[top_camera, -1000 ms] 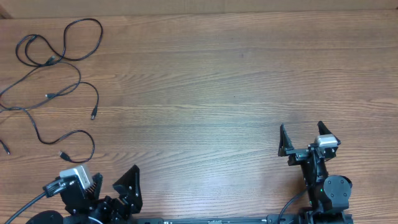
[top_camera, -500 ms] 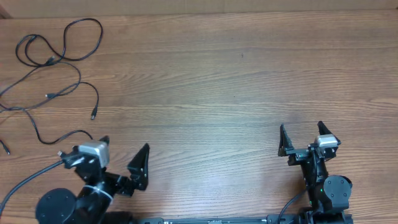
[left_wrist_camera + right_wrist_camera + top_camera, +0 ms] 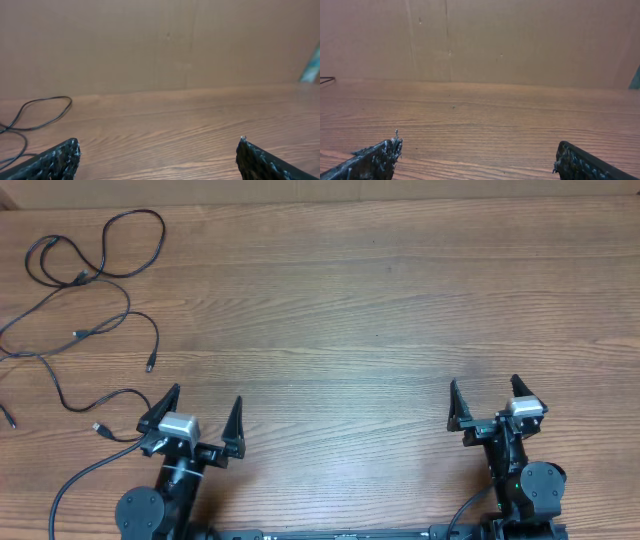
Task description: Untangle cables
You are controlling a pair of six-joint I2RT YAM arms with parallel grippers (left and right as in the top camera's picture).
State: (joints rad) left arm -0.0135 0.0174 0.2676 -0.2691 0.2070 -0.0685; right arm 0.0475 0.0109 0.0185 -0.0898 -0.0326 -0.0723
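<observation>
The cables [image 3: 85, 305] are thin black cords with small plug ends, lying as loose curvy strands over the far left of the wooden table. One looped strand shows at the left of the left wrist view [image 3: 35, 112]. My left gripper [image 3: 202, 408] is open and empty near the front edge, just right of the nearest cable loop; its fingertips stand wide apart [image 3: 159, 145]. My right gripper [image 3: 483, 392] is open and empty at the front right, far from the cables, with bare wood between its fingertips [image 3: 479, 145].
A brown cardboard wall [image 3: 480, 40] stands along the table's far edge. A thicker black wire [image 3: 75, 485] runs from the left arm's base at the front left.
The left arm has swung round from the front left corner and now faces the far edge, its gripper open. The right arm and the cables have not moved.
</observation>
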